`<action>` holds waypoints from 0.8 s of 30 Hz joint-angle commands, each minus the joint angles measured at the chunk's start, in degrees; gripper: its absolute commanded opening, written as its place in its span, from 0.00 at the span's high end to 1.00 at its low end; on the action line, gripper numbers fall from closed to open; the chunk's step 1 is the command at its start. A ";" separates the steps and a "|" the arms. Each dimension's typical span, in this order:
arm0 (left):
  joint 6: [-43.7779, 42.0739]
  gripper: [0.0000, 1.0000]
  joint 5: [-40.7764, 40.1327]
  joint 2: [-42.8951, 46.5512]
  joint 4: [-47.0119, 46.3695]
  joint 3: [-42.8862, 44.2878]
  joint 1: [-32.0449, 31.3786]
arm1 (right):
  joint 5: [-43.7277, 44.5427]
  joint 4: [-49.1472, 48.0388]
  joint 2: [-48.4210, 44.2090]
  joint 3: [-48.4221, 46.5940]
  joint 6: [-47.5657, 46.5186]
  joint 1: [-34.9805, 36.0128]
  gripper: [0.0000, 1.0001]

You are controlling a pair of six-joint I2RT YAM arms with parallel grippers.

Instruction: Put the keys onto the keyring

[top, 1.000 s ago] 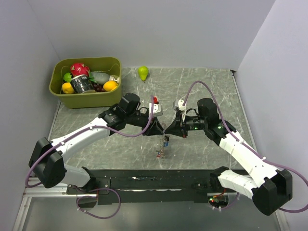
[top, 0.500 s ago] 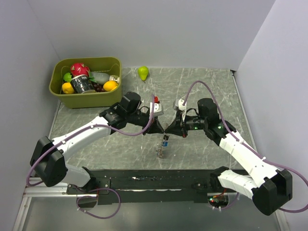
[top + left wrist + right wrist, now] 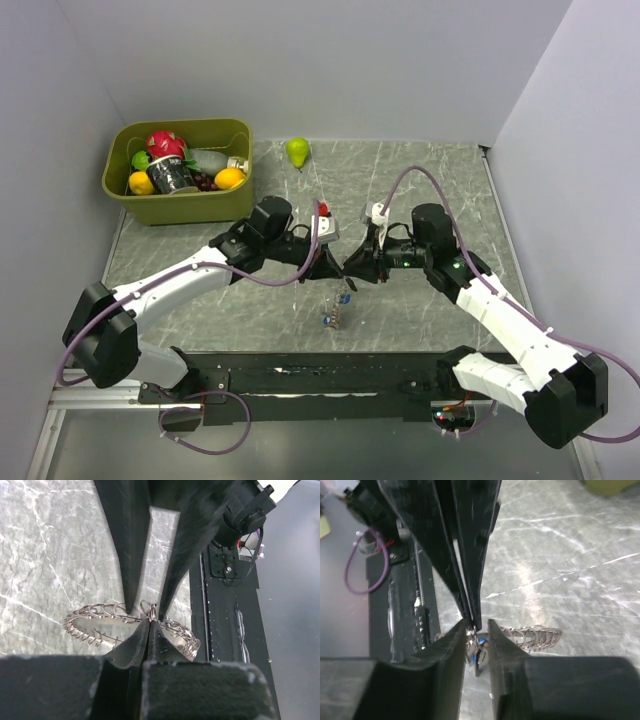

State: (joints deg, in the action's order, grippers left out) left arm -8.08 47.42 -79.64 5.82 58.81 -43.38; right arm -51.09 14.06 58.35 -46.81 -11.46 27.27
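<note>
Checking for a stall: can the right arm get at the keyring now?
Likely yes: the right tool, open, straddles the keyring, which the left tool pinches; nothing lies between.

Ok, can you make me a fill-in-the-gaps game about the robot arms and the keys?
The fruit lying alone on the table, outside the green bin, is a ___.
The left end effector is ___ on the keyring.
The key tag peeking out between the fingers of the right end effector is ___.
Missing words: pear, shut, blue.
</note>
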 commanded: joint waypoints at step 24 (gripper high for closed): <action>2.37 0.99 1.53 14.07 -32.46 -16.88 -0.48 | 1.10 -13.80 -13.96 9.98 4.87 -2.22 0.39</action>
State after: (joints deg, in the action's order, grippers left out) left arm -3.64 44.82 -67.85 -19.75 41.43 -43.59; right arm -45.12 4.27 44.93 -36.07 -6.85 25.71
